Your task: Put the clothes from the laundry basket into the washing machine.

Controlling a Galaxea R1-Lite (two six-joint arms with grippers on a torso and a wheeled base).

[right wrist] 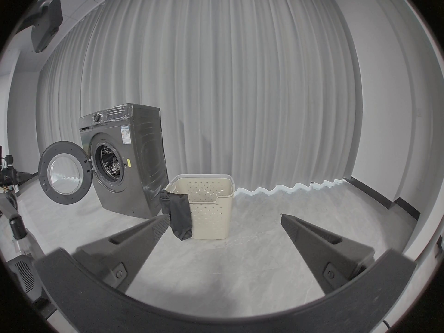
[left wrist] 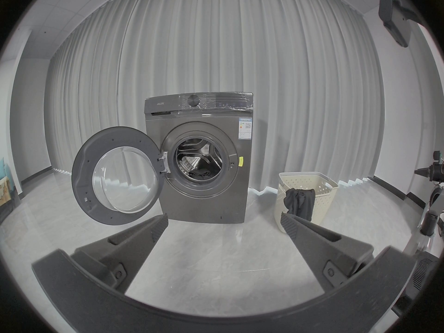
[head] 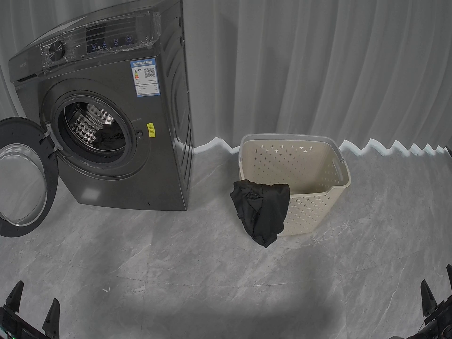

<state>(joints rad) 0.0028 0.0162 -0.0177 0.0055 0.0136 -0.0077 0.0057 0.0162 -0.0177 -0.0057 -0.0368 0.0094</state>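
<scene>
Laundry sits in two places before you. A black crumpled garment (head: 260, 208) is draped over the front rim of the cream perforated plastic laundry basket (head: 320, 203), at the corner nearest the machine. Most of it hangs down the outside wall toward the grey marble-patterned floor (head: 188, 264); whether its lowest fold touches the floor you cannot tell. A second dark piece of clothing (head: 110, 137) lies inside the steel drum of the dark grey front-loading washing machine (head: 162, 165).

The machine stands on your robot's left with its round glass-centred door (head: 23, 175) swung fully open to the left, hinged at the port's left edge. The basket stands upright on the floor to the right of the machine, near it but apart, in front of the pleated white curtain (head: 306, 57).

Your left gripper (head: 34, 302) hangs low at the near left, its two dark fingers spread wide with nothing between them. Your right gripper (right wrist: 224, 218) hangs low at the near right, likewise spread and empty. Both are well apart from the basket and the machine.
</scene>
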